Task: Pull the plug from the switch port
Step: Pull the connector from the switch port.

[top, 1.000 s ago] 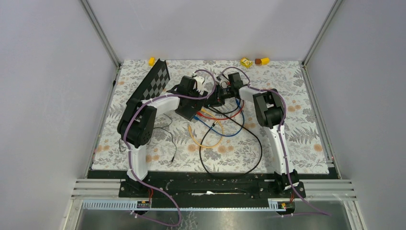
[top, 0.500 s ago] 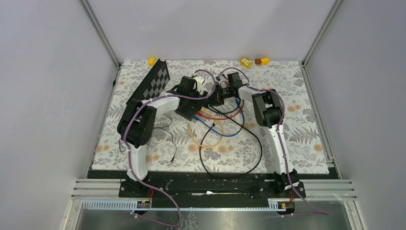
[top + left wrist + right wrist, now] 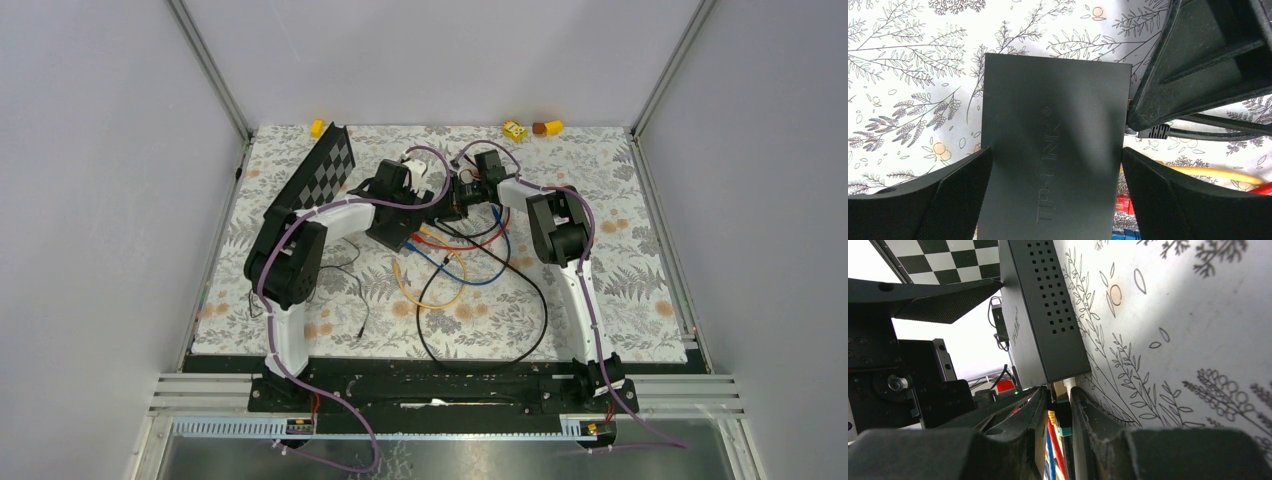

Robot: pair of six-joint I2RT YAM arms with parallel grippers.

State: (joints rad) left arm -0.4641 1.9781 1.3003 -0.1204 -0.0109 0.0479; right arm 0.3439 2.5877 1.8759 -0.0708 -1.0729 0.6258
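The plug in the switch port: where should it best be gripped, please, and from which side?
Probably the plug by its short body just outside the switch, pinched across its sides, approaching square to the ported edge, since it juts straight out there.

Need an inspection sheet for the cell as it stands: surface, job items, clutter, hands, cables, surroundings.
Surface: floral mat, lying flat.
Job's things: switch lies flat on the mat; plug sits at its port edge, seated or not cannot be told.
Clutter: chequered board at far left; small yellow bits along the far edge.
Hands: left hand is open astride the switch; right hand is shut on the plug.
Cables: yellow cable, black cable and others tangled near the switch.
Surroundings: grey walls, metal frame.
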